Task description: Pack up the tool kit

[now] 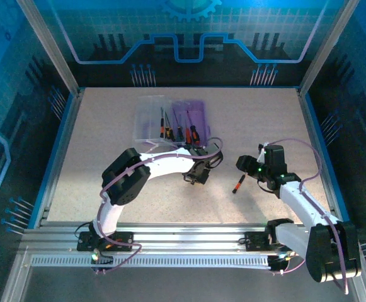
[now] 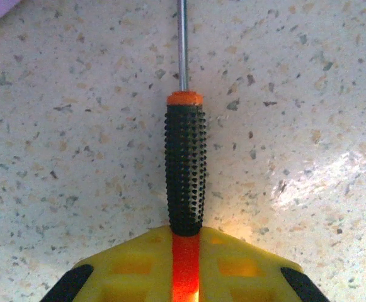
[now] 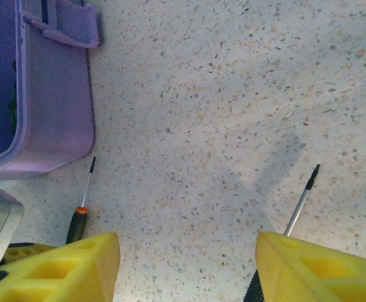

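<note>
Plainly, one purple case (image 1: 200, 112) lies open at twelve o'clock from the left gripper (image 2: 184, 234); it looks like light, rigid plastic. The right gripper (image 3: 188, 246) is spread and empty. Apparently six packed screwdrivers (image 1: 181, 132) sit in the case. The left gripper pinches a held screwdriver (image 2: 184, 170) by its tail. One loose screwdriver (image 1: 238, 184) lies at seven o'clock from the right gripper. They are probably light, stiff and roll-prone, best gripped on the knurled handle.

White arms (image 1: 164, 165) w/ black joints (image 1: 125, 176), lilac cables (image 1: 294, 140), yellow pincer fingers (image 3: 63, 267).
</note>
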You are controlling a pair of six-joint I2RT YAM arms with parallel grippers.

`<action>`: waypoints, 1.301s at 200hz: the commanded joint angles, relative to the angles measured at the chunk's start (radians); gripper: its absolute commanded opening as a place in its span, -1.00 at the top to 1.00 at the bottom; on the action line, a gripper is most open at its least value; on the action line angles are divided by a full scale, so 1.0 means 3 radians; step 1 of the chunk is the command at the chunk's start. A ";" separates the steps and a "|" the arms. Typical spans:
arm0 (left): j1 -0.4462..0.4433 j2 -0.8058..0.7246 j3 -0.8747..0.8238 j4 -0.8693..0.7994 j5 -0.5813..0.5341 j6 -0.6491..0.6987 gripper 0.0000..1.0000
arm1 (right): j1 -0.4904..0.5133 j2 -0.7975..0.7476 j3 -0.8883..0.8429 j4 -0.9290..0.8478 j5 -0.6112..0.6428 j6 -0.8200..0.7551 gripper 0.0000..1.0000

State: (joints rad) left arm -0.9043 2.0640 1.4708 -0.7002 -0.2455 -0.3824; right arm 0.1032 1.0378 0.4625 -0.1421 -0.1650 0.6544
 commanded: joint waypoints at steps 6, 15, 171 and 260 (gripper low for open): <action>-0.0002 -0.0190 -0.0012 -0.0112 0.0016 0.0071 0.73 | -0.0059 -0.0042 0.0027 -0.0048 -0.0049 -0.0029 -0.20; -0.0007 -0.0206 -0.0004 -0.0118 0.0011 0.0081 0.73 | -0.0061 -0.0044 0.0024 -0.0043 -0.0052 -0.0029 -0.20; -0.0070 -0.0716 0.0032 -0.0199 -0.0383 0.0256 0.76 | -0.0005 0.0192 -0.0015 0.0529 -0.0873 -0.0022 -0.18; 0.0270 -0.1169 0.0129 -0.0385 -0.0710 0.0385 0.74 | 0.0592 0.0467 -0.0089 0.1164 -0.0851 0.0196 -0.18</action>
State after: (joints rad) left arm -0.8864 1.7905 1.4841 -0.7822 -0.4133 -0.2985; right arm 0.2680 1.1622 0.4438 0.1493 -0.4271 0.6926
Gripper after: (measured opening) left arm 0.130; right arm 0.591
